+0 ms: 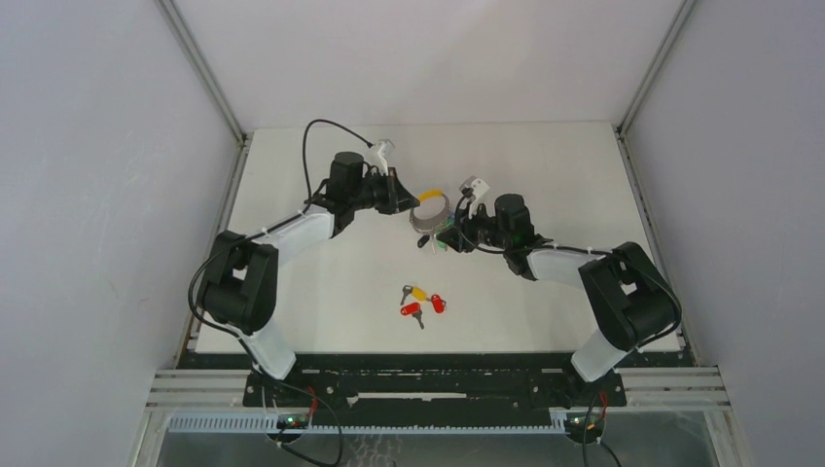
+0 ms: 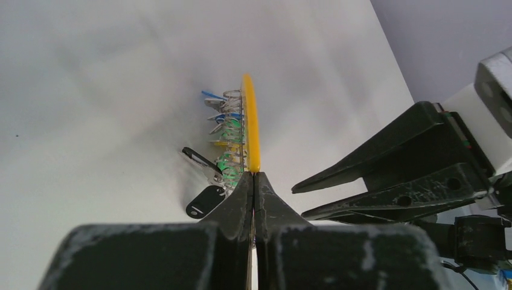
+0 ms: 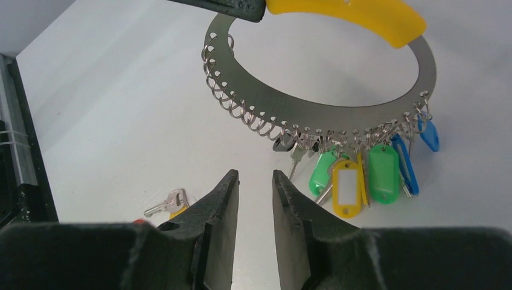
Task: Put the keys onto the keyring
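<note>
The left gripper (image 2: pixel 253 178) clamped the stiff, flat keyring (image 3: pixel 314 112) beside its yellow band (image 3: pixel 356 15), while the right gripper (image 3: pixel 255 181) stood narrowly parted and empty, and the light keys (image 1: pixel 420 300) seemed best pinched by their tags.

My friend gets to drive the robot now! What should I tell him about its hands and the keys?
Left gripper: shut on the keyring beside its yellow band, holding the ring upright with its tags hanging below.
Right gripper: open, holding nothing, pointing at the keyring.
Loose keys: three, it seems, with red and yellow tags, lying on the table nearer the arm bases.
Done: the keyring is gripped and held ready.
Left: pick up each loose key and put it on the keyring; none has been picked up yet.
</note>
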Robot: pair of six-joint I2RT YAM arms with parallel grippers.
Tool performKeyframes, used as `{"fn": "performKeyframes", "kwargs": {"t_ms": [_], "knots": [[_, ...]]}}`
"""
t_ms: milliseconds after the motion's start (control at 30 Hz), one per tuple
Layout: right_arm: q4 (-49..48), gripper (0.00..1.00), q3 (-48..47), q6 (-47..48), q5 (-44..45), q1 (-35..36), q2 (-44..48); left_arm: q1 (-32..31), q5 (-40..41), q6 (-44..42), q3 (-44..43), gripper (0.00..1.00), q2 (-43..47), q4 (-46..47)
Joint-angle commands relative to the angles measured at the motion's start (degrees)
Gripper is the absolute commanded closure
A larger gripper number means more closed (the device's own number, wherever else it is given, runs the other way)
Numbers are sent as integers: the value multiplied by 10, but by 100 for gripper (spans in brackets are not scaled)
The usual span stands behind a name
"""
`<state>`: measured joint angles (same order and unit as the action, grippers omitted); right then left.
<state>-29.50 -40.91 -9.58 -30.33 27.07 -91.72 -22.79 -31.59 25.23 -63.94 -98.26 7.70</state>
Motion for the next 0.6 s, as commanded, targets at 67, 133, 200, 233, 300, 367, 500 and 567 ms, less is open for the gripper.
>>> {"fn": "performKeyframes", "kwargs": {"t_ms": [67, 133, 200, 233, 300, 367, 500, 567], "knots": [[-47, 74, -31, -21, -31, 5, -32, -6, -6, 34, 15, 100, 36, 60], [-48, 74, -37, -25, -33, 6, -39, -7, -6, 35, 16, 100, 38, 62], [-52, 75, -41, -29, -35, 6, -44, -8, -3, 36, 17, 100, 39, 62], [-54, 76, -41, -30, -35, 6, -47, -7, -3, 36, 18, 100, 39, 62], [-58, 77, -43, -33, -36, 7, -51, -8, -2, 38, 17, 100, 40, 62], [-61, 79, -46, -37, -36, 9, -54, -9, -1, 39, 18, 100, 40, 62], [-65, 81, -48, -41, -35, 11, -59, -9, 2, 40, 17, 100, 39, 62], [-66, 82, -51, -42, -32, 11, -61, -9, 3, 43, 17, 100, 39, 62]]}}
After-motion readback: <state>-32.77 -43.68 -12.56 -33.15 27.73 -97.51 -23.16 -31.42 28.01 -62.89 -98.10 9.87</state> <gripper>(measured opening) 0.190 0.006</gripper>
